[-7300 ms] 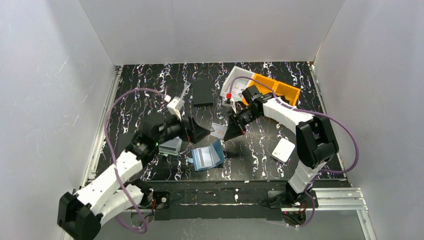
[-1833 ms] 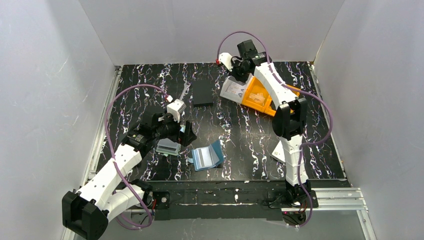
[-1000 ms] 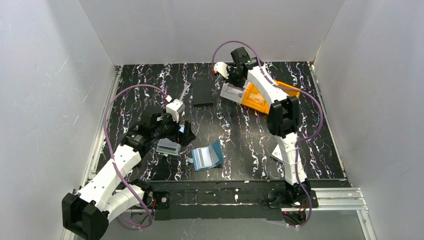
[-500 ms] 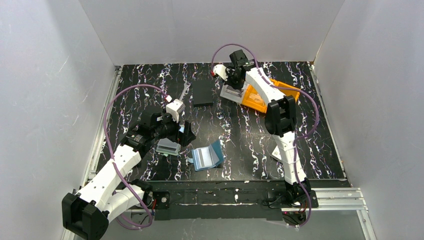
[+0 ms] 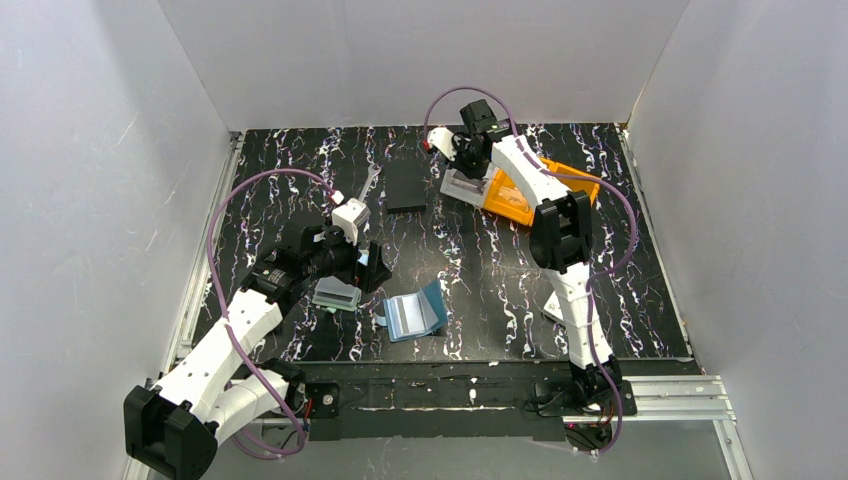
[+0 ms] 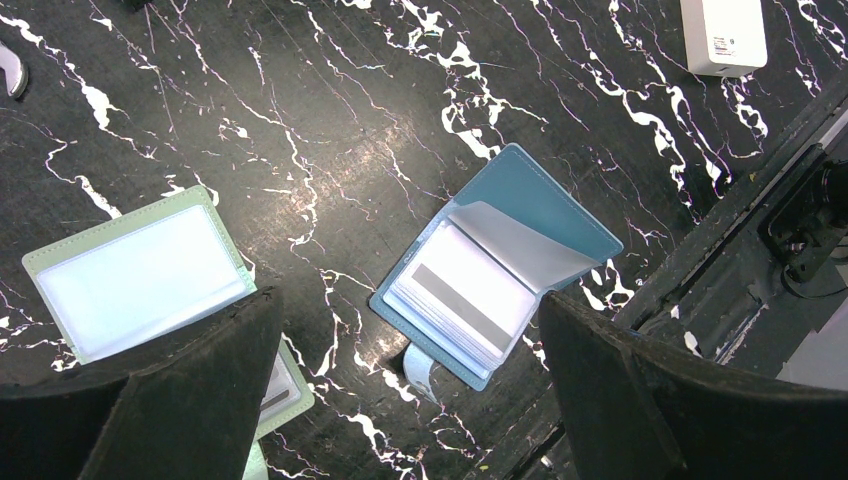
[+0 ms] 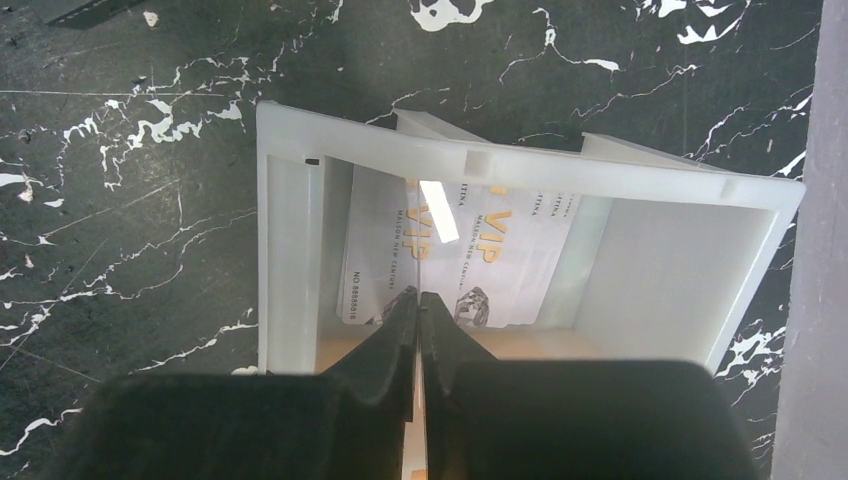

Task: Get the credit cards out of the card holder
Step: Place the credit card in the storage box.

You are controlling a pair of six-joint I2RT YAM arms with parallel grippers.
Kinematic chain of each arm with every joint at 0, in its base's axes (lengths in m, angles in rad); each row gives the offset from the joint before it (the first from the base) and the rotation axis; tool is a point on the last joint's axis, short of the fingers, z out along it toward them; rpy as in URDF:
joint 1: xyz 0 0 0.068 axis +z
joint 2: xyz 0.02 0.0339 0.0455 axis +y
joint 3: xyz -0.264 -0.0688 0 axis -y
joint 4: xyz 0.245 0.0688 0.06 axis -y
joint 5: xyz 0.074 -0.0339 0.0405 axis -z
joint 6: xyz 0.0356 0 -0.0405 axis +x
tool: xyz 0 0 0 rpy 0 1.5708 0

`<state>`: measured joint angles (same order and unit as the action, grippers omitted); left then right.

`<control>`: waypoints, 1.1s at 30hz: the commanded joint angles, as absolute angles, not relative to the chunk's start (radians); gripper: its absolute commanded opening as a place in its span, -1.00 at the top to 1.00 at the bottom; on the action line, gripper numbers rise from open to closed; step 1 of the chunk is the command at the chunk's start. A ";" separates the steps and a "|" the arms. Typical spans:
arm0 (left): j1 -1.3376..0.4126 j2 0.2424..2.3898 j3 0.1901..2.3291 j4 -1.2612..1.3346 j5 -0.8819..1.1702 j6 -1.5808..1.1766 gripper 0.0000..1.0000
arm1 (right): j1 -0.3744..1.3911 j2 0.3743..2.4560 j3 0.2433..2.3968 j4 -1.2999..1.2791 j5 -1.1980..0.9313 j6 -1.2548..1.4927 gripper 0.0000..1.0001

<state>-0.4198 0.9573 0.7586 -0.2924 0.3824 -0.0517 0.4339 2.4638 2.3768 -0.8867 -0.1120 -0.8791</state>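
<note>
The table (image 5: 500,270) is black with white marble veining, boxed in by plain white walls. My left end effector (image 6: 408,305) hangs over the near-left part of it, fingers (image 6: 160,400) spread wide and gripping nothing. Framed between them on the table lies the card holder (image 6: 500,265), blue and open, one clear pocket leaf curling upward. The credit cards (image 6: 455,300) sit stacked inside it, the top one pale with a grey stripe. Near it, to the left in my wrist view, lies a pale green wallet (image 6: 135,275), partly behind my finger. A white box (image 6: 722,35) rests well apart, at that view's top right.

My right end effector (image 7: 417,300) is stretched to the far side of the table, fingers pressed together above a white translucent tray (image 7: 290,240). A VIP card (image 7: 500,255) with gold lettering lies flat inside the tray. Seen from above, the tray sits against an orange bin (image 5: 510,205), and a flat black rectangle (image 5: 405,185) lies to its left.
</note>
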 commanded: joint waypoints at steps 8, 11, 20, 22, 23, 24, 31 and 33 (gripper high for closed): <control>-0.411 0.950 0.748 -0.302 0.400 -0.036 -0.97 | 0.431 2.498 2.426 -0.833 -0.129 -0.855 0.71; -0.411 0.950 0.748 -0.302 0.402 -0.035 -0.97 | 0.430 2.498 2.425 -0.830 -0.124 -0.853 0.69; -0.411 0.948 0.747 -0.301 0.403 -0.035 -0.97 | 0.422 2.495 2.426 -0.796 -0.083 -0.831 0.57; -0.411 0.947 0.747 -0.301 0.403 -0.036 -0.97 | 0.418 2.491 2.427 -0.780 -0.069 -0.820 0.53; -0.411 0.945 0.747 -0.301 0.403 -0.036 -0.97 | 0.417 2.488 2.426 -0.774 -0.064 -0.817 0.52; -0.412 0.944 0.747 -0.301 0.403 -0.036 -0.97 | 0.415 2.484 2.425 -0.767 -0.058 -0.812 0.50; -0.410 0.942 0.745 -0.298 0.405 -0.038 -0.97 | 0.408 2.464 2.414 -0.717 0.031 -0.786 0.33; -0.409 0.938 0.744 -0.295 0.405 -0.041 -0.97 | 0.408 2.445 2.407 -0.692 0.058 -0.762 0.24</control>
